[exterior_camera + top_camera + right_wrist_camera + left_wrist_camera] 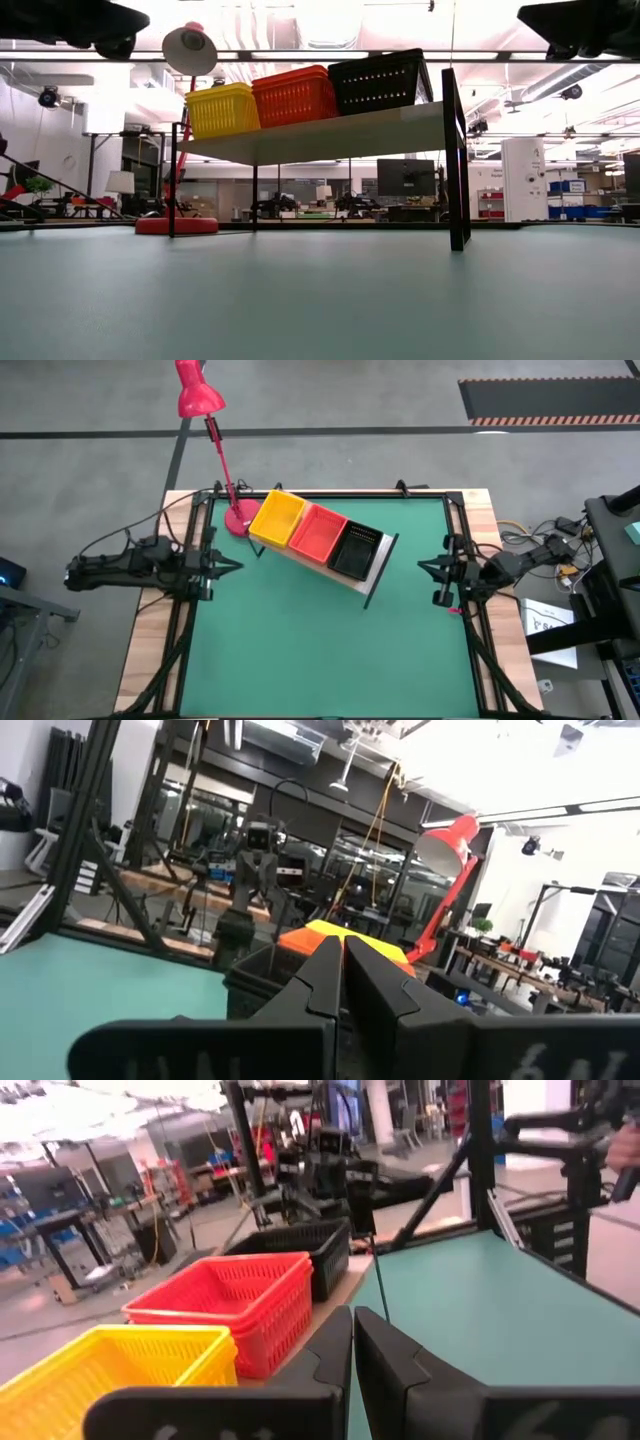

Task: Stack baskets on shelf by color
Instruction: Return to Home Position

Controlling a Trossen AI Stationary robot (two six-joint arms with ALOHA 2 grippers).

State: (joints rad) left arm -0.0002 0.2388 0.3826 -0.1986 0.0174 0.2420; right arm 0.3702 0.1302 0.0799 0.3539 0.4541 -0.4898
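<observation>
Three stacks of baskets stand in a row on the shelf (372, 568), which sits slantwise on the far half of the green mat: yellow baskets (277, 518), red-orange baskets (318, 532) and black baskets (356, 550). In the low view the yellow baskets (222, 109), red-orange baskets (293, 96) and black baskets (378, 80) rest with their bottoms on the plank (330, 135). My left gripper (236, 567) is shut, raised at the table's left edge, apart from the shelf. My right gripper (423, 565) is shut, raised at the right edge. Neither touches anything.
A red desk lamp (198, 396) stands with its round base (240, 518) on the mat just left of the yellow baskets. The near half of the green mat (320, 650) lies bare. Cables and equipment (560, 550) sit beyond the table's right edge.
</observation>
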